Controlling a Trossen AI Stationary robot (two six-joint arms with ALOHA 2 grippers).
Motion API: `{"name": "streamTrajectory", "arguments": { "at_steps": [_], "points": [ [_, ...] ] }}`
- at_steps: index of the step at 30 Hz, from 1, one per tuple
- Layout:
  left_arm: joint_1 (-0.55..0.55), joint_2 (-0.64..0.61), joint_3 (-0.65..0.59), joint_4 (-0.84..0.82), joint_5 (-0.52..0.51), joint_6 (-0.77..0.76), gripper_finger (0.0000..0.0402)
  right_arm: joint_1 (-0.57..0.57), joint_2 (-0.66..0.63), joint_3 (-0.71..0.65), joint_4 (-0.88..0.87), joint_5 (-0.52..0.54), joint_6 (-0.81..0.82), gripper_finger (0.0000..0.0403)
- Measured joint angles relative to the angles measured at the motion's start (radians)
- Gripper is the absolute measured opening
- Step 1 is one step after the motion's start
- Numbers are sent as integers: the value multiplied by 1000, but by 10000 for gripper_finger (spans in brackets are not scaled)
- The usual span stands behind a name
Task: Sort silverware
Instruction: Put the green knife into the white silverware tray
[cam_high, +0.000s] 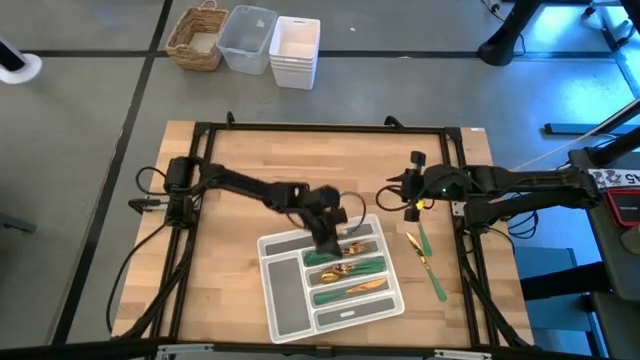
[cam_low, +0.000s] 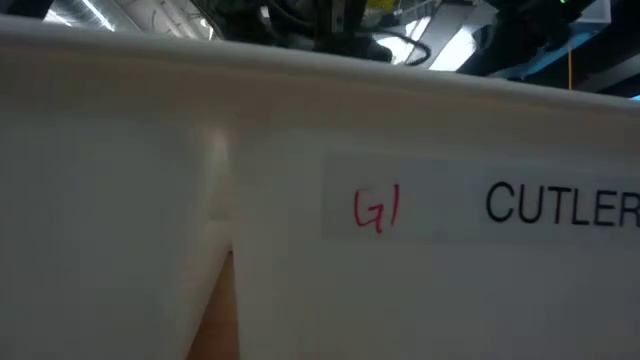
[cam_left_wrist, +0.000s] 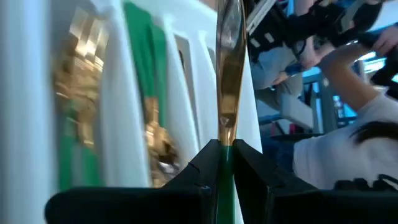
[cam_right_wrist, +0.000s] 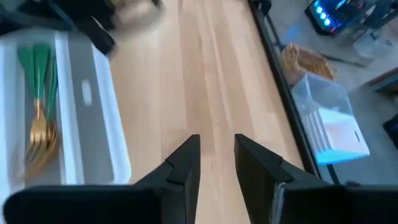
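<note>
Your wooden worktop (cam_high: 230, 200) carries the grey compartmented tray (cam_high: 285, 305), where most of the gold-headed, green-handled silverware (cam_high: 345, 272) lies in the slots; two more green-handled pieces (cam_high: 428, 262) lie on the wood just beside the tray's right edge. Your left pincer (cam_left_wrist: 225, 163) hangs over the tray's far end, clenched on a gold-bladed, green-handled utensil (cam_left_wrist: 227, 81). Your right pincer (cam_right_wrist: 216, 158) hovers released above bare wood beyond the tray's right corner.
</note>
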Motion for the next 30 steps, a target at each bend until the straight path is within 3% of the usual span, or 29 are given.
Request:
{"name": "streamTrajectory", "arguments": {
  "at_steps": [4, 14, 18, 24, 30],
  "points": [
    [-91, 0, 0, 8, -111, -57, 29, 0, -1, 0, -32, 0, 0, 99],
    [-260, 19, 0, 0, -536, -160, 29, 0, 2, -1, -68, -27, 132, 99],
    [-290, 47, 0, 23, -593, -193, 29, 0, 2, -1, -137, -28, 260, 99],
    [-311, 97, 0, 156, -599, -218, 29, 0, 2, -1, -250, -27, 451, 99],
    [-324, 124, 0, 188, -603, -221, 29, 0, 2, -1, -351, -27, 652, 99]
  ]
}}
